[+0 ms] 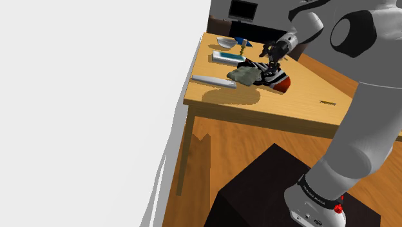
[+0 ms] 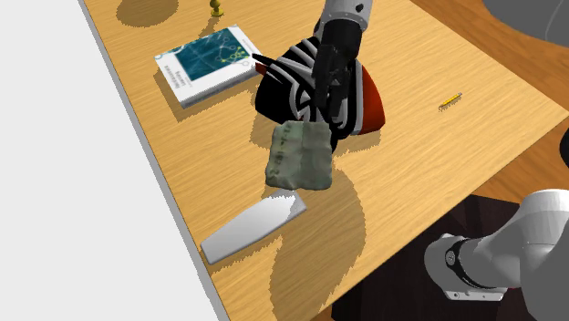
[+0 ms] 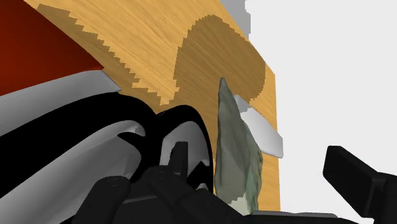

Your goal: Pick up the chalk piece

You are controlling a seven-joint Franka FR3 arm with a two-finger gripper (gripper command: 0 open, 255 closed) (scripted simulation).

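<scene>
A lumpy grey-green chalk piece (image 2: 299, 155) rests on the wooden table (image 2: 438, 173), leaning against a black, white and red shoe (image 2: 367, 102). My gripper (image 2: 321, 108) hangs low over the shoe, just beside the piece and on the side away from the table's front edge. In the shoulder view the gripper (image 1: 269, 61) sits above the shoe (image 1: 278, 82), with the chalk piece (image 1: 245, 76) to that view's left. In the wrist view the chalk piece (image 3: 236, 159) stands edge-on between the parted fingers (image 3: 356, 181) and touches neither. The gripper (image 3: 229, 188) is open.
A flat white slab (image 2: 253, 228) lies near the table edge beyond the chalk piece. A teal-covered book (image 2: 205, 62), a bowl (image 1: 225, 42) and a small figure (image 2: 216, 8) sit further back. A thin yellow stick (image 2: 449, 101) lies apart. A white wall (image 1: 96, 97) borders the table.
</scene>
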